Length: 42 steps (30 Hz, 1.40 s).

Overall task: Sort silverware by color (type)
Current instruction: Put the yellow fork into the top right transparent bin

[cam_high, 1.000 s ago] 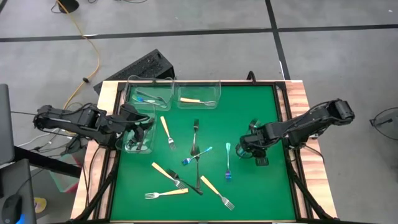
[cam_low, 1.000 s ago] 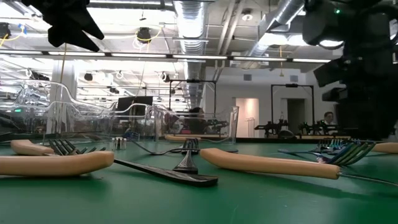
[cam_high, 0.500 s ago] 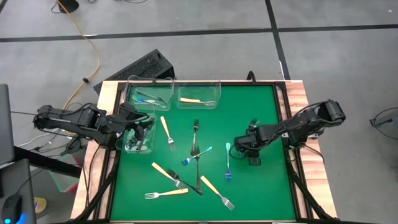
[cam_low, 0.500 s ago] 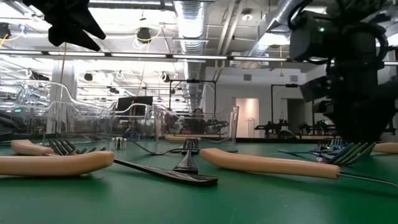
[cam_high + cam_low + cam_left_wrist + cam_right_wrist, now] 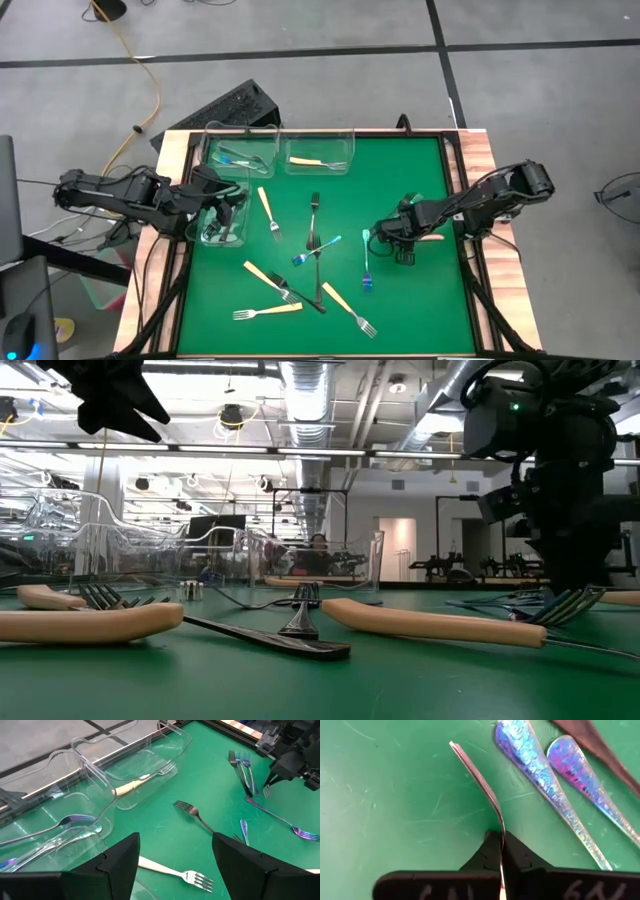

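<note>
A green felt-like table mat, scuffed with fine scratches, carries scattered small forks. The right gripper sits low at the mat's right side, its two dark tapered fingers pinched tight on the thin curved neck of a tan-handled silver fork seen edge-on, tines resting on the mat. Beside it lie two iridescent handles with a hammered, scaly sheen. The left gripper hovers over the left edge, its blocky black fingers spread wide and empty, above clear moulded plastic bins; one bin holds a smooth tan-handled fork, another an iridescent one. Tan-handled forks, dark grey-black forks and a blue fork lie loose mid-mat, several crossing.
</note>
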Each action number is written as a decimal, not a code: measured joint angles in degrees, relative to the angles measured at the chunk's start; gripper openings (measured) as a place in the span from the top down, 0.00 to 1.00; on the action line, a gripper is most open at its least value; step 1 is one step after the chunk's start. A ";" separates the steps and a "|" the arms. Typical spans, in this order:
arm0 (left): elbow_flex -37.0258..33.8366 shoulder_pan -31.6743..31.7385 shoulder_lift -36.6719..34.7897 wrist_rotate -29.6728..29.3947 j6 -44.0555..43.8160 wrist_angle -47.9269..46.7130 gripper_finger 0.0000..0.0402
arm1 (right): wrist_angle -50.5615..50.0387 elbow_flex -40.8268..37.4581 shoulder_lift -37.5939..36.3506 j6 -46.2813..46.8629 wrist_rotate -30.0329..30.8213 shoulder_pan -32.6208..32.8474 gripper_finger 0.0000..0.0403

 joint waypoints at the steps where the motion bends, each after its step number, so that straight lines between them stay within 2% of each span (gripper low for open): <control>1: 0.00 0.00 -0.01 -0.01 0.01 0.02 0.42 | 0.06 -0.04 -0.51 0.63 -0.10 0.09 0.97; 8: 0.00 0.00 0.00 -0.09 0.03 0.01 0.42 | 0.31 0.04 -6.38 6.98 -1.48 1.14 0.98; 16: 0.00 0.00 -0.01 -0.13 0.05 -0.03 0.42 | 2.22 6.08 -12.18 7.56 -0.52 -1.16 0.98; 28: 0.00 0.00 -0.02 -0.39 0.10 -0.08 0.42 | 13.74 17.09 -12.54 -4.43 -0.44 -14.92 0.98; 33: 0.00 0.00 -0.02 -0.46 0.12 -0.62 0.42 | 23.52 18.80 -12.25 -7.86 -4.22 -21.39 0.98; 38: 0.00 -0.02 -0.02 -1.58 0.14 -0.70 0.42 | 31.51 22.08 -9.09 -10.26 -7.66 -26.97 0.98; 42: 0.00 -0.02 -0.02 -1.90 0.44 -0.99 0.42 | 31.11 28.51 -3.61 -14.51 -8.54 -29.64 0.98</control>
